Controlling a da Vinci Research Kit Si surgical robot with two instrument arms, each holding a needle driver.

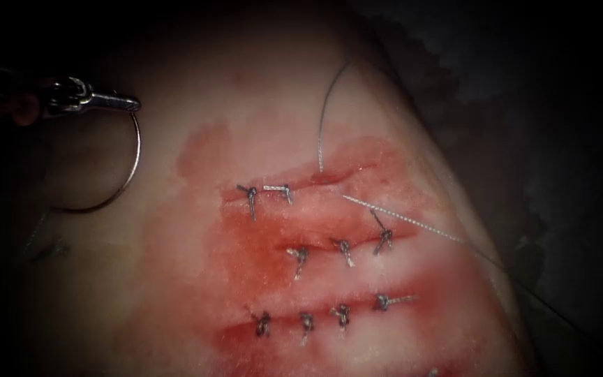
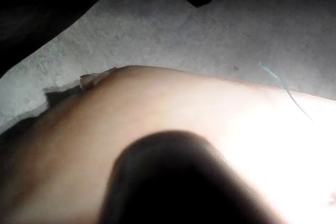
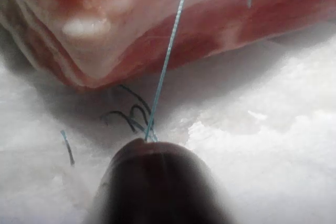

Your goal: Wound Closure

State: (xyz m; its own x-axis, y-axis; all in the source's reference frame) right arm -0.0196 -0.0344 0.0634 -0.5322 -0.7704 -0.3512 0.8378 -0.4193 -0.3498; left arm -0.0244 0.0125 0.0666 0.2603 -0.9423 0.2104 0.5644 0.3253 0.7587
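My left tool (image 1: 123, 102) is at the upper left, well left of the cuts, its jaws shut on the curved needle (image 1: 136, 150) near one end. The needle arcs down and leftward, free of the tissue (image 1: 176, 293). The thread (image 1: 320, 132) leaves the right part of the topmost cut (image 1: 329, 176) and rises away. A second strand (image 1: 413, 222) runs taut off the tissue's right edge. In the right wrist view that thread (image 3: 168, 59) ends at my right tool (image 3: 149, 141), which is shut on it beside the tissue's side (image 3: 105, 24).
Two knotted stitches (image 1: 251, 192) sit on the left part of the topmost cut, and the two lower cuts carry several knots (image 1: 343, 246). Red fluid (image 1: 259, 244) stains the tissue. Cut thread ends (image 3: 128, 116) lie on the white pad (image 3: 262, 145).
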